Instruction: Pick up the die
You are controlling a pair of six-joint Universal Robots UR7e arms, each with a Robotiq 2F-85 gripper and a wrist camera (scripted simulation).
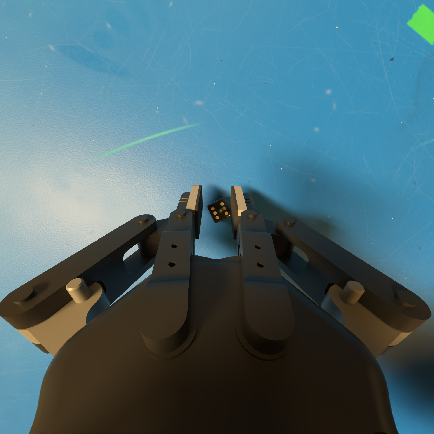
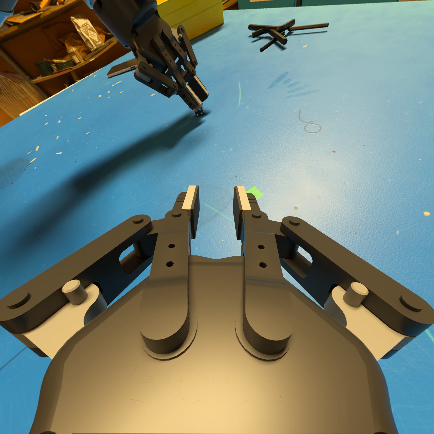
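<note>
A small black die point(image 1: 218, 210) with pale pips lies on the blue table point(image 1: 117, 94), turned at an angle. My left gripper point(image 1: 216, 187) is down at the table with its fingers on either side of the die. A narrow gap shows on the left, and the right pad point(image 1: 234, 206) is at the die's edge. In the right wrist view the die point(image 2: 199, 113) sits at the tip of the left gripper point(image 2: 198, 106), on the table. My right gripper point(image 2: 216, 187) is open and empty, above the table nearer the front.
A yellow box point(image 2: 195, 16) and a pile of dark sticks point(image 2: 277, 32) lie at the far side. A flat grey slab point(image 2: 122, 68) lies near the table's left edge, with shelves point(image 2: 58, 47) beyond. Green tape point(image 2: 254, 192) is stuck by my right fingers.
</note>
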